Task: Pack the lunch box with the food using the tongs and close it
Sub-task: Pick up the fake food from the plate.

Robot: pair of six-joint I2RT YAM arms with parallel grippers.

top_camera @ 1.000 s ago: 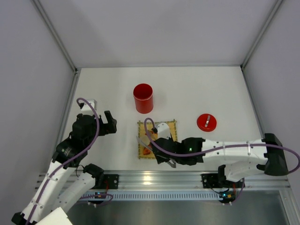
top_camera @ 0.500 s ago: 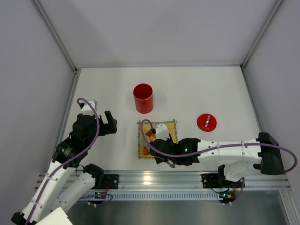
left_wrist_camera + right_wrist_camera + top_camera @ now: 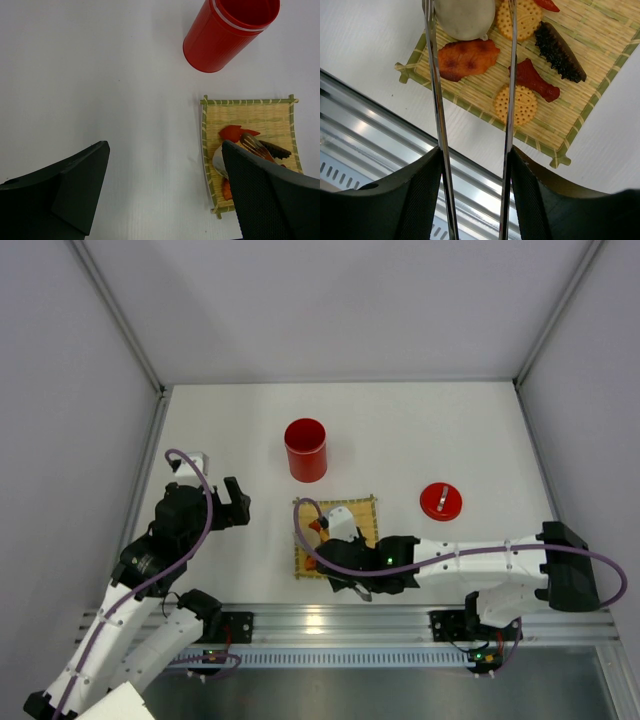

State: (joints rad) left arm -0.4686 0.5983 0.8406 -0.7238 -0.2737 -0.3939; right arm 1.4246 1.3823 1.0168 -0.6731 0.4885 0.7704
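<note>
The lunch box [image 3: 305, 449] stands upright and open on the counter [image 3: 450, 430], just beyond the bamboo mat [image 3: 605, 55]. I see my left tool [image 3: 236, 504] spread wide, holding nothing. My right tool [image 3: 476, 165] pinches the tongs [image 3: 439, 100], their tips straddling the white round [image 3: 465, 17] on the mat. The lid [image 3: 441, 501] lies apart, to the right.

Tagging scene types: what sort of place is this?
Probably a lab robot cell: white table walled by plain grey panels, aluminium rail at its near edge, toy food on a bamboo mat.
</note>
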